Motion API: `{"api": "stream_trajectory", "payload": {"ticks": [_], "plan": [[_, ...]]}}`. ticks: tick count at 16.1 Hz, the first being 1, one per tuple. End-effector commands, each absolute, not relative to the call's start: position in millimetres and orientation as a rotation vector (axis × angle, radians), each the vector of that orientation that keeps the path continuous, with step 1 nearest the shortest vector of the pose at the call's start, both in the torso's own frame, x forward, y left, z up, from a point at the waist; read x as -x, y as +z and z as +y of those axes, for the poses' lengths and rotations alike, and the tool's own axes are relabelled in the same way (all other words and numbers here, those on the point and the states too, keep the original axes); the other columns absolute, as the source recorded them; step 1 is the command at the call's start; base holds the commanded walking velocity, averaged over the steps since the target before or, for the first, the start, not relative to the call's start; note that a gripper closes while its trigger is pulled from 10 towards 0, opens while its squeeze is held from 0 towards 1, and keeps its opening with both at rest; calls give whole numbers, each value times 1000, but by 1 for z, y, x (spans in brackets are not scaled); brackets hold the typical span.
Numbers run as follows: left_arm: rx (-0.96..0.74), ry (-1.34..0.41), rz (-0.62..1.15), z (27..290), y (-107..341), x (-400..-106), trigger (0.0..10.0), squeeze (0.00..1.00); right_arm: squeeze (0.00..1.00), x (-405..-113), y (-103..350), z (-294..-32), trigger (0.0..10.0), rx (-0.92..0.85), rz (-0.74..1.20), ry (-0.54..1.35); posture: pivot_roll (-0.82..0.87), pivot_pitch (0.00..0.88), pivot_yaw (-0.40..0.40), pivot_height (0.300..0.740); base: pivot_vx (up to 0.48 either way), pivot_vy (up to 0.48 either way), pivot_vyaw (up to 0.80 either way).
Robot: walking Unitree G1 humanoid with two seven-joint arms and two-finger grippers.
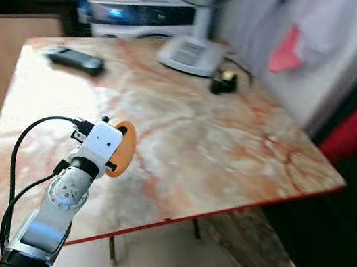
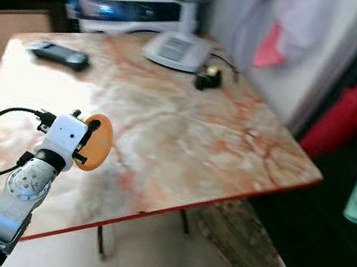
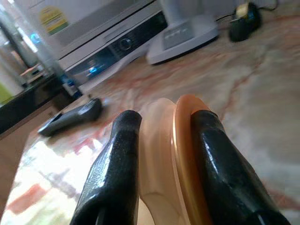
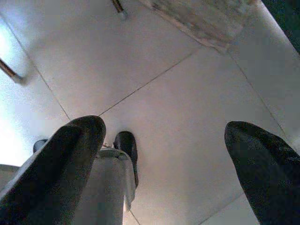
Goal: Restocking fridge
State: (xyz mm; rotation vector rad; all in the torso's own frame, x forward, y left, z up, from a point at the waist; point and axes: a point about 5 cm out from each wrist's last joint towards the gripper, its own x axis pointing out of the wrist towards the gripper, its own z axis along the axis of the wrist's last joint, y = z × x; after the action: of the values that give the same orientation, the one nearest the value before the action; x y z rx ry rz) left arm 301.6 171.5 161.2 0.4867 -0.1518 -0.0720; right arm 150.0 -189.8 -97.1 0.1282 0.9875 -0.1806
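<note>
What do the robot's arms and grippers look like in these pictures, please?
The left arm is silver metal with a round perforated joint, ending in a white boxy wrist block. Black cables loop from the block down along the arm. The left gripper has two long, rounded black fingers with a slightly grainy surface. The right gripper has the same black fingers.

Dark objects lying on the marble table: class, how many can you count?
2. A remote control lies near the table's far left corner; a small tape dispenser sits beside the fan base. Others may be hidden.
</note>
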Motion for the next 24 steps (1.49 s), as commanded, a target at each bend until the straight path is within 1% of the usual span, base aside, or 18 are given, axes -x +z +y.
{"api": "stream_trajectory", "payload": {"ticks": [1,2,3,5,12,15,16,24], "plan": [[-490,-63,-222,169,176,-303,10000,0,0,-148,-98,-189,10000,-130,999,-180,91,0,-15,740,0,0,-800],[-533,-51,-242,170,179,-305,10000,0,0,-148,-98,-189,10000,-129,1000,-177,89,0,-12,740,0,-398,-800],[-540,-48,-244,170,179,-305,10000,0,0,-148,-98,-189,10000,-129,1000,-176,90,0,-13,740,0,-409,-800],[-524,-46,-266,167,183,-306,10000,0,0,-148,-98,-189,10000,-121,1007,-163,88,0,-11,740,0,0,-800],[-546,-50,-297,163,187,-309,10000,0,0,-148,-98,-188,10000,-117,1021,-139,86,0,-14,740,0,0,-800],[-555,-50,-295,163,186,-309,10000,0,0,-149,-98,-189,10000,-114,1025,-133,85,0,-16,740,0,-387,-800],[-530,-48,-304,163,188,-308,10000,0,0,-149,-98,-188,10000,-109,1032,-116,85,0,-17,740,0,0,-800],[-530,-55,-307,160,188,-310,10000,0,0,-149,-99,-188,10000,-106,1044,-103,84,0,-19,740,0,0,-800]]}}
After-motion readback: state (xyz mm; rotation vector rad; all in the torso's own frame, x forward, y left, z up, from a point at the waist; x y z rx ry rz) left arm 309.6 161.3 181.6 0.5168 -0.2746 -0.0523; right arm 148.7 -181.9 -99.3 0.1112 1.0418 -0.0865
